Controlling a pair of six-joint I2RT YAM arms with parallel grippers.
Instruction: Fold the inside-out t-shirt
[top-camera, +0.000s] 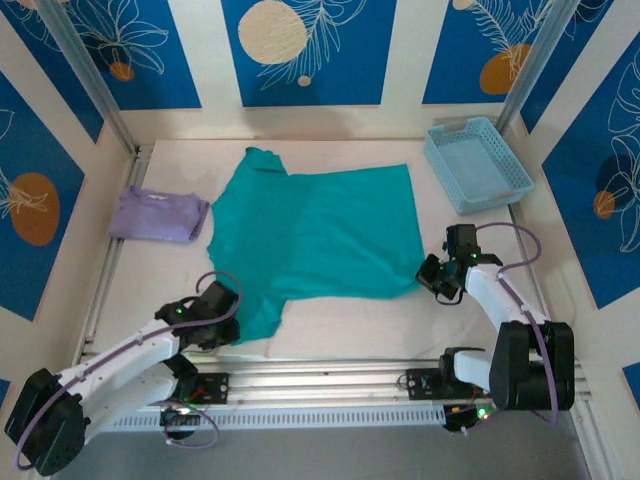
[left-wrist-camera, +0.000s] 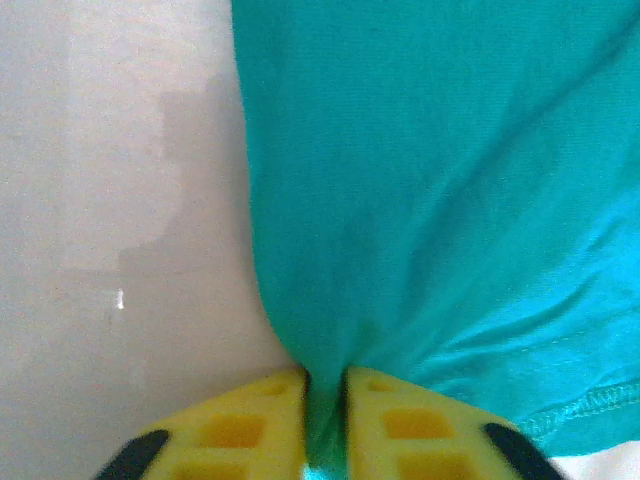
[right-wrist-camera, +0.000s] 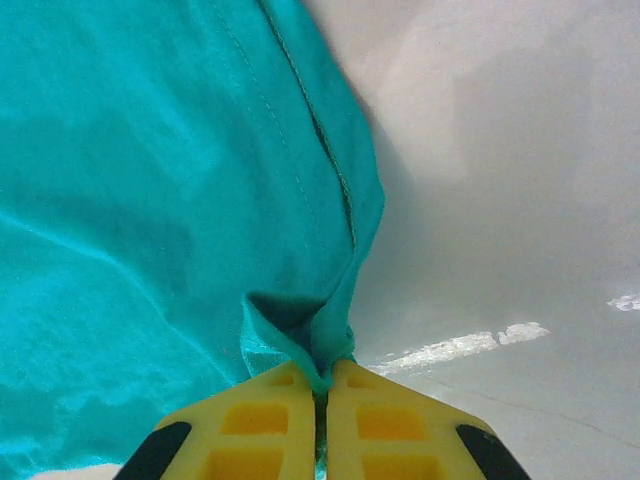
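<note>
Inside-out t-shirt (top-camera: 315, 235) lies spread, unfolded; your left gripper (left-wrist-camera: 325, 390) and right gripper (right-wrist-camera: 322, 378) pinch its near corners; no fold made yet.

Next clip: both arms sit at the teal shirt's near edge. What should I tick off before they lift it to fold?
1. Left end effector shut on t-shirt fabric: ok.
2. Right end effector shut on the t-shirt's hemmed corner: ok.
3. Rest of the t-shirt lying spread out on the table: ok.
4. Blue basket apart from the cloth: ok.
5. Lavender garment apart from the t-shirt's edge: cannot tell.
</note>
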